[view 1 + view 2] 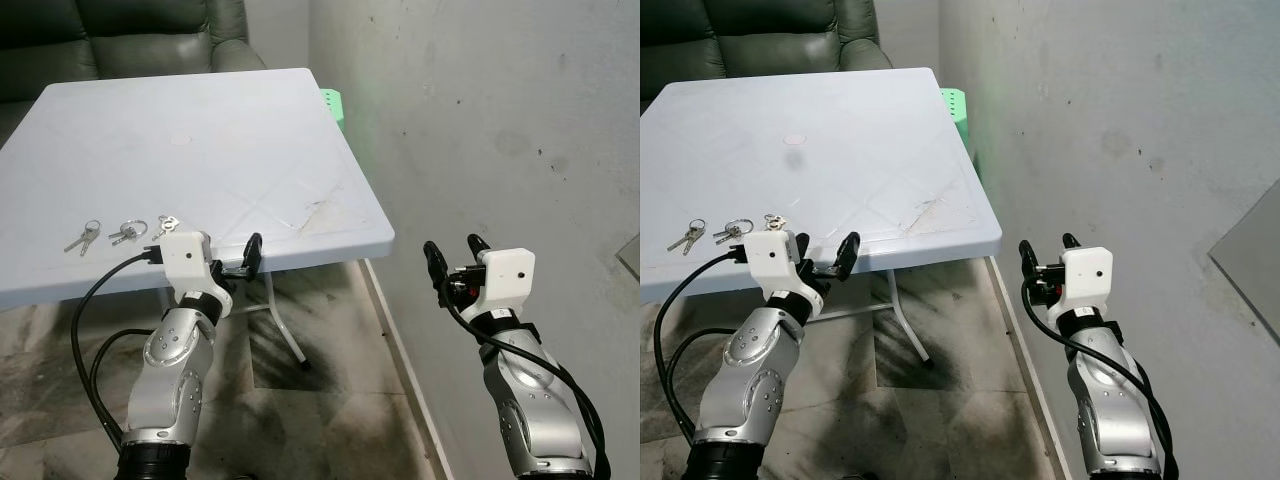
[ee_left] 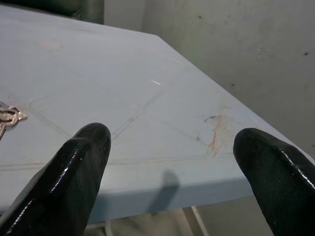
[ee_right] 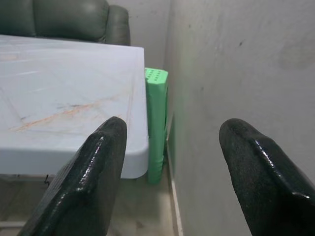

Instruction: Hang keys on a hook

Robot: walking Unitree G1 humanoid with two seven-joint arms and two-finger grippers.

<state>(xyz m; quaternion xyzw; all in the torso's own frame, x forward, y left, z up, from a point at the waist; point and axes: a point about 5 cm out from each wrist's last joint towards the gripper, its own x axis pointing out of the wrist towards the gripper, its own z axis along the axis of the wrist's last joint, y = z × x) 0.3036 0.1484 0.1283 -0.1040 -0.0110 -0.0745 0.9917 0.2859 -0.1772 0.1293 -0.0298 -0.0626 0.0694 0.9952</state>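
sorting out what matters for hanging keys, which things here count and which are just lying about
Belongs to the job:
- three key bunches on the table
- left gripper, fingers open
- right gripper, fingers open

Just lying about:
- green stool
- dark sofa

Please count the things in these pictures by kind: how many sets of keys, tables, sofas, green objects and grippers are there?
Sets of keys: 3
Table: 1
Sofa: 1
Green plastic object: 1
Grippers, left gripper and right gripper: 2
Total: 8
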